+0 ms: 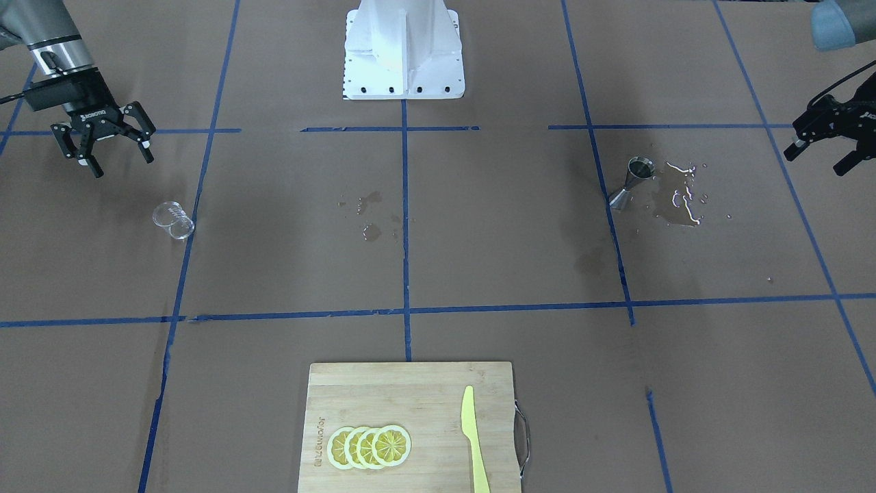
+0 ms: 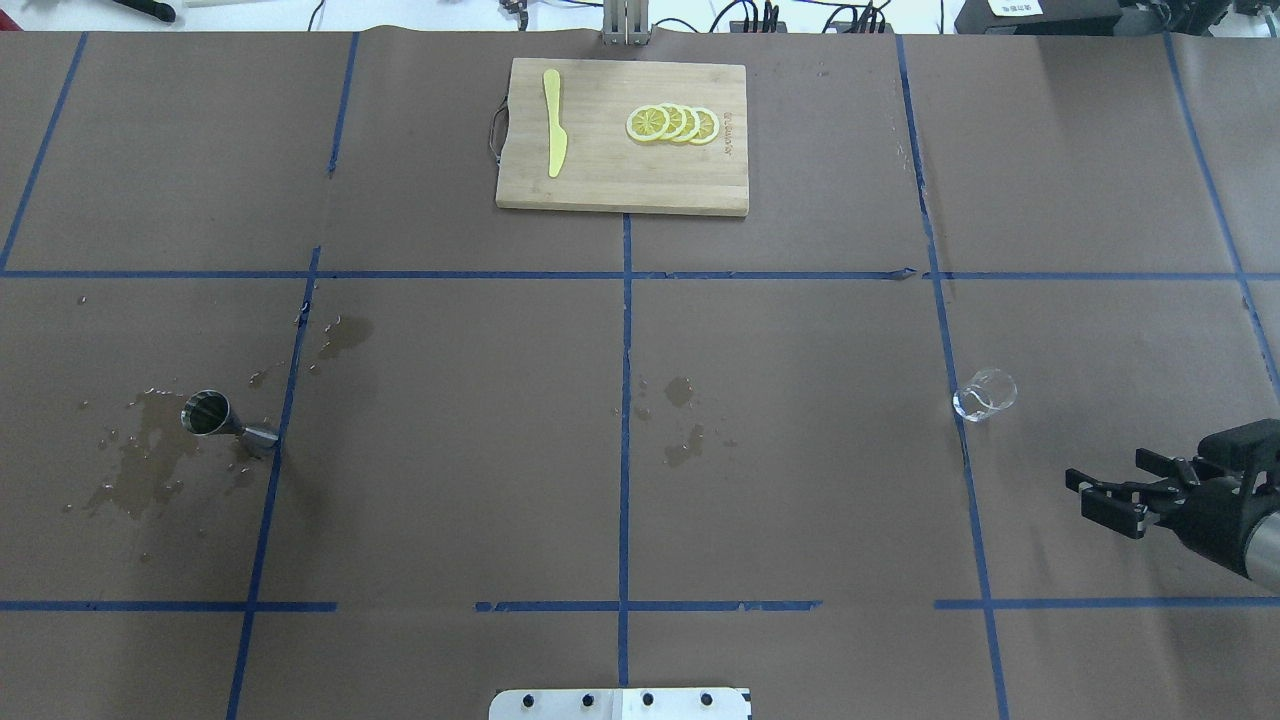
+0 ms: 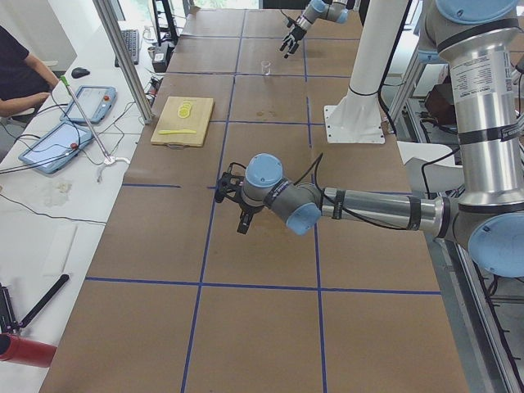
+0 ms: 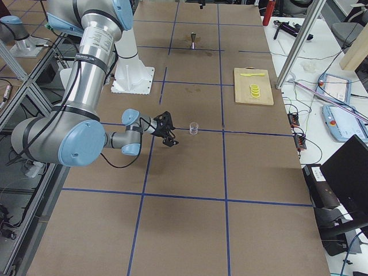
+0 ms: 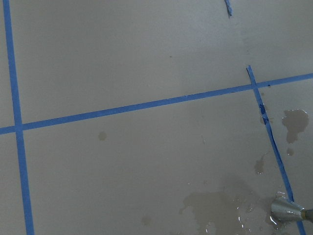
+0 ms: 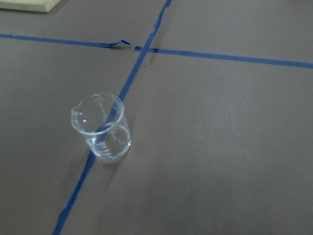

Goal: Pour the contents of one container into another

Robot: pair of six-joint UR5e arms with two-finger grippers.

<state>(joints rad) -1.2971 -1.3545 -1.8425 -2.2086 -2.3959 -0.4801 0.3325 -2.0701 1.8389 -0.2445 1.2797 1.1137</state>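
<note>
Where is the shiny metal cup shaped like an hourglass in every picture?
Exterior front-facing: steel jigger right of centre, upper half.
Overhead exterior: jigger far left, mid-height.
Exterior left: I cannot find it.
Exterior right: jigger tiny, top centre.
Left wrist: jigger bottom right corner, partly cut off.
Right wrist: not in it.
Shared landmark: the wet puddle beside it.

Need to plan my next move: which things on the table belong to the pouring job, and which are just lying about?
Job:
- small clear glass measuring cup
- small silvery steel hourglass jigger
- right claw, open
- left claw, open

Lying about:
- bamboo cutting board
- yellow plastic knife
- yellow lemon slices
- wet spill beside the jigger
</note>
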